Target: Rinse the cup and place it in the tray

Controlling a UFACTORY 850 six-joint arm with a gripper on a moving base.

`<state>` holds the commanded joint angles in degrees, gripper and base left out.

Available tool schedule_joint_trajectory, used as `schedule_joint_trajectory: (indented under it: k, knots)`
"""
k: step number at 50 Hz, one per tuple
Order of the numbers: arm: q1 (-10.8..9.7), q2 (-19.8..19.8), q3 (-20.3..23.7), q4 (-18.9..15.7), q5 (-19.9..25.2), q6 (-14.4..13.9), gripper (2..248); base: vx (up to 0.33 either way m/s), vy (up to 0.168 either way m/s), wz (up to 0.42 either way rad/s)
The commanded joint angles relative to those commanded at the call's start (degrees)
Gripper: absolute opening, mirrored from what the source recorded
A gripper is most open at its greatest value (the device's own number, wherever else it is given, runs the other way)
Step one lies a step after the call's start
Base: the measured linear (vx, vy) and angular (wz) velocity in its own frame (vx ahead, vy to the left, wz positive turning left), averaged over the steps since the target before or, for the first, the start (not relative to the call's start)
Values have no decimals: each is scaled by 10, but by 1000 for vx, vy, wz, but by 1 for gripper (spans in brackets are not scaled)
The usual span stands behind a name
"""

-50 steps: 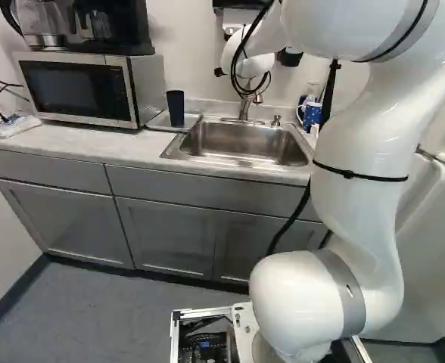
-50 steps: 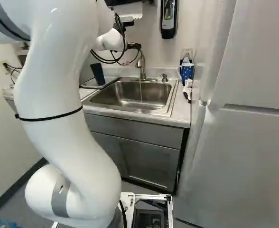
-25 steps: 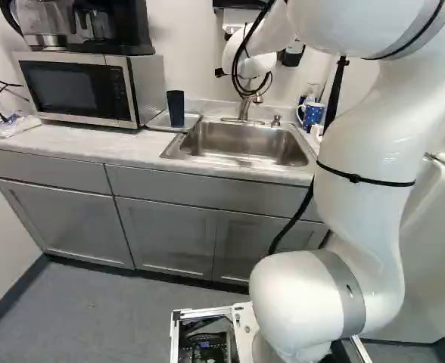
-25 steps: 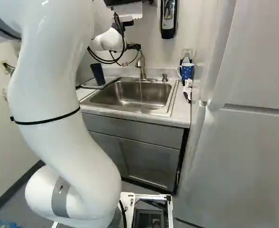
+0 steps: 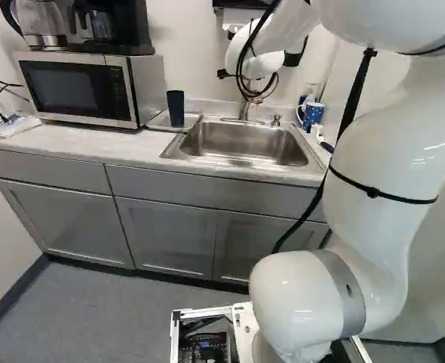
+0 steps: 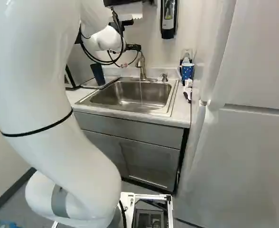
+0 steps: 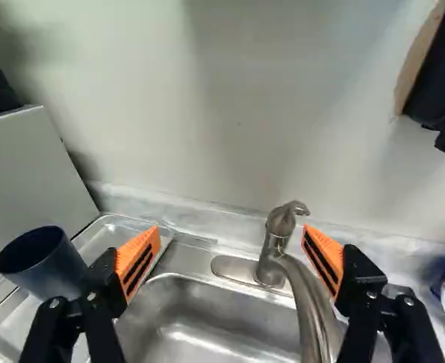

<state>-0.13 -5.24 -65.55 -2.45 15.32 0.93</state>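
My gripper (image 6: 133, 47) hangs by the faucet (image 6: 143, 66) above the back of the sink. In the wrist view the gripper (image 7: 231, 261) is wide open with nothing gripped; the faucet stands ahead, nearer the finger on the mug's side. A dark blue cup (image 5: 176, 109) is on the metal tray (image 5: 194, 118) left of the sink. Seen from the wrist, the cup (image 7: 45, 261) lies outside the other finger, its rim up and its lower part partly hidden by that finger. A thin stream of water (image 6: 141, 90) falls into the sink (image 6: 101, 98).
A microwave (image 5: 75, 89) with a coffee maker (image 5: 94, 26) on top stands left of the tray. Right of the sink are a blue spotted mug (image 6: 187, 71) and a brush (image 6: 188, 94). A soap dispenser (image 6: 168, 18) hangs on the wall; a fridge (image 6: 244, 142) stands at the right.
The base has stayed put. My upper arm has swung right in the left base view and left in the right base view, while the wrist has shifted only slightly. Cup and tray are unmoved.
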Motion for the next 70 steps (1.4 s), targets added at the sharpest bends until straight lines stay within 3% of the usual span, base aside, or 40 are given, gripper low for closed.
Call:
schedule_joint_trajectory:
  k: [35, 48, 70]
  knots:
    - [-41, 79, 80, 0, -52, 0, 247, 0, 0, 0]
    - [-51, 96, 97, 0, -119, 0, 247, 0, 0, 0]
    - [-52, 96, 97, 0, -251, 0, 247, 0, 0, 0]
